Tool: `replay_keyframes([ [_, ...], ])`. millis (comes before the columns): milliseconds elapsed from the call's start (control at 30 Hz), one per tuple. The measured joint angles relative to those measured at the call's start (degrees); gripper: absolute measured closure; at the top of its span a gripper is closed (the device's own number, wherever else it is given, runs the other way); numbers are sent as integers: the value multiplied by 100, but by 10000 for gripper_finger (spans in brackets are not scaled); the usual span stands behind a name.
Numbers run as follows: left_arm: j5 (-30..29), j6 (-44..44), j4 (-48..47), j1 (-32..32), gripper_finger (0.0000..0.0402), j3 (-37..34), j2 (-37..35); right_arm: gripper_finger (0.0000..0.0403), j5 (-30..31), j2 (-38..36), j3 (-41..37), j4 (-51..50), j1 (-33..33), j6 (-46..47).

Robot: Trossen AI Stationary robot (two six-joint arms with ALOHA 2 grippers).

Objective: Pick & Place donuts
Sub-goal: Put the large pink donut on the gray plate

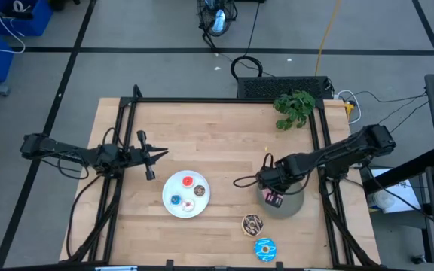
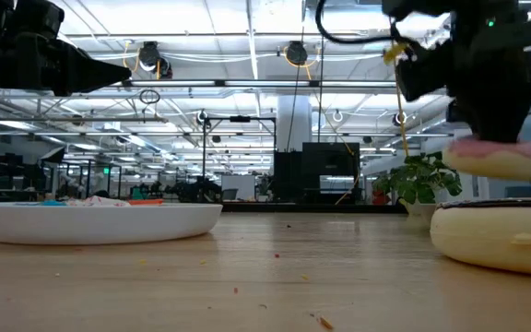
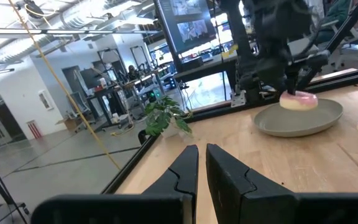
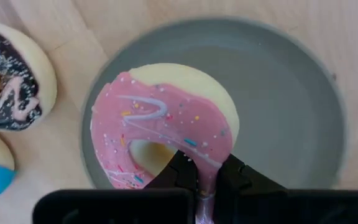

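We observe the right gripper (image 4: 202,177) reaching over the grey plate (image 4: 291,106), fingers clamped on the rim of the pink donut (image 4: 160,124), held just above the plate. The left gripper (image 1: 151,156) hovers beside the white plate (image 1: 173,207), fingers nearly together, holding nothing. In the low view, the chocolate donut (image 1: 252,223) partly hides the grey plate.

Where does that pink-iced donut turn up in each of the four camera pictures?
High view: mostly hidden under the right gripper, above the grey plate.
Low view: pink donut at the far right, held off the table.
Left wrist view: pink donut at upper right, above the grey plate.
Right wrist view: pink donut fills the middle, pinched by the right gripper.
Shared landmark: the grey plate.
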Motion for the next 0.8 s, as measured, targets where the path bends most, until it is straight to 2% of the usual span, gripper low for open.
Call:
replay_keyframes([
  [433, 0, 42, 0, 1, 364, 0, 1, 394, -61, 0, -1077, 730, -329, 27],
  [633, 0, 50, 1, 0, 364, 1, 0, 394, -66, 0, -1273, 796, -400, 58],
  [800, 0, 50, 2, 1, 364, 1, -1, 365, -57, -2, -1273, 855, -400, -1],
])
